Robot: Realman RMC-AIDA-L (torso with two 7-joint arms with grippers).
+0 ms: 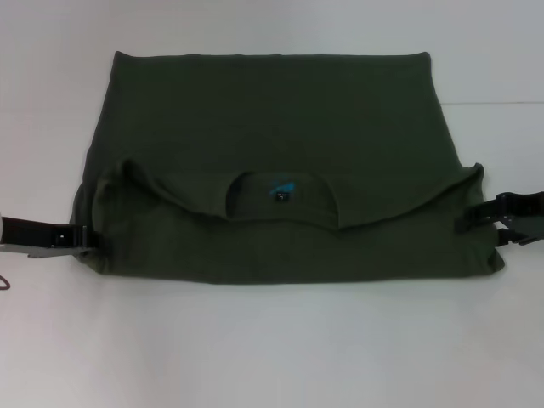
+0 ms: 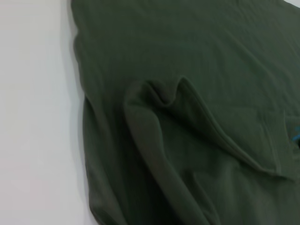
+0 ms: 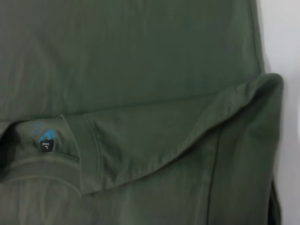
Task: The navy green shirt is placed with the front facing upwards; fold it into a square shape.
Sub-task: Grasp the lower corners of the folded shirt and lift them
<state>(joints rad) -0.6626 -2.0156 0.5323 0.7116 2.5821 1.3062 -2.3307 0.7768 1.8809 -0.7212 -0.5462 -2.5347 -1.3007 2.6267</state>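
Observation:
The navy green shirt point(image 1: 272, 127) lies flat on the white table, folded into a wide rectangle. Its collar point(image 1: 280, 197), with blue print and a small dark tag point(image 3: 46, 145), faces up in the middle of the near half. The folded-over shoulder edge point(image 2: 154, 93) is loose and wavy, and its corner point(image 3: 269, 84) curls up at the right side. My left gripper point(image 1: 89, 240) sits low at the shirt's left edge, its tip against the cloth. At the right edge, my right gripper point(image 1: 480, 228) stands open, touching the cloth side.
Bare white table point(image 1: 272, 348) surrounds the shirt on all sides, with a wide strip between the shirt and the near edge. A thin dark cable point(image 1: 5, 281) shows at the far left by the left arm.

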